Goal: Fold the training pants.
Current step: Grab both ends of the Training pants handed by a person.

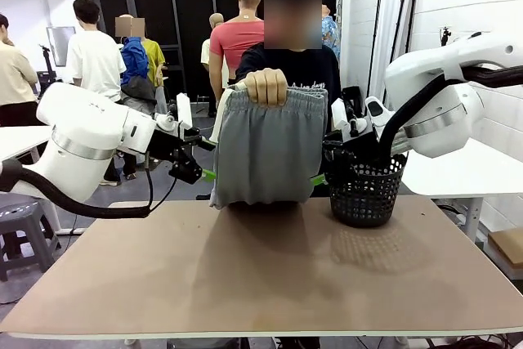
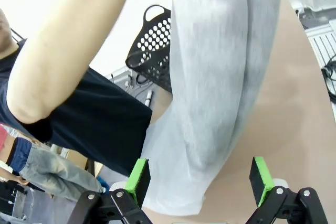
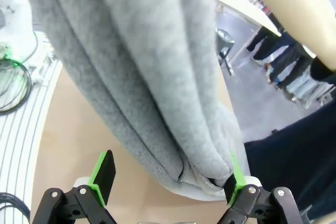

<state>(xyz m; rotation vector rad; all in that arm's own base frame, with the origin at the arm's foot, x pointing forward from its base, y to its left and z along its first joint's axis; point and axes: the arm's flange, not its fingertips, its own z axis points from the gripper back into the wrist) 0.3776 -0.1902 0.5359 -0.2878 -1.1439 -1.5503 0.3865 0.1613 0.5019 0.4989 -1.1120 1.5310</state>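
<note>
A person at the far side holds the light grey training pants (image 1: 268, 149) up by the gathered waistband in one hand (image 1: 266, 86); they hang folded, with the lower edge above the table. My left gripper (image 1: 210, 174) stands open at the pants' lower left edge, and in the left wrist view the pants (image 2: 220, 77) hang between its green fingertips (image 2: 138, 179). My right gripper (image 1: 319, 179) is open at the lower right edge; the pants (image 3: 152, 72) hang just above and between its pads (image 3: 104, 174).
A black mesh basket (image 1: 365, 192) stands on the brown table (image 1: 270, 275) at the right, close to my right arm. The person's bare arm (image 2: 63, 61) crosses the left wrist view. Other people stand far behind.
</note>
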